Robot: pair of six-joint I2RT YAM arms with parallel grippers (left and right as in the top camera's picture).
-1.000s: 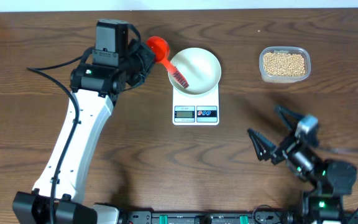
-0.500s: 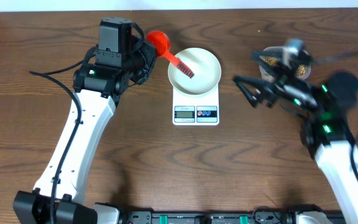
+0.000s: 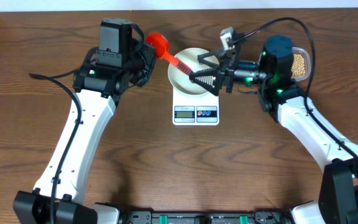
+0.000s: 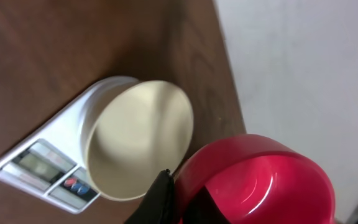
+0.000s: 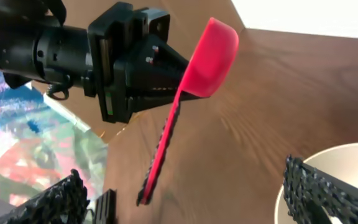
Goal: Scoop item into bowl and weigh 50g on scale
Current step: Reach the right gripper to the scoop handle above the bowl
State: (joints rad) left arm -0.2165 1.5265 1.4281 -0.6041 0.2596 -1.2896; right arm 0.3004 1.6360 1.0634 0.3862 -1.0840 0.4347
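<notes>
I find the round white bowl (image 3: 174, 79) on the small white digital scale (image 3: 196, 113) crowded from above. The red plastic scoop (image 3: 160, 45), clamped in the left claw (image 3: 146, 55), slants its handle in over the bowl's 10 o'clock rim. My wide-spread right claw (image 3: 195, 67) hangs over its 3 o'clock side, tips close to that handle. The 6 to 8 o'clock edge and the rim around 12 o'clock are uncovered. The right arm hides most of the clear plastic tub (image 3: 308, 62) of tan beans (image 3: 299, 64). Open dark wooden table (image 3: 142, 155) lies at 6 o'clock of the scale, between both arms.
</notes>
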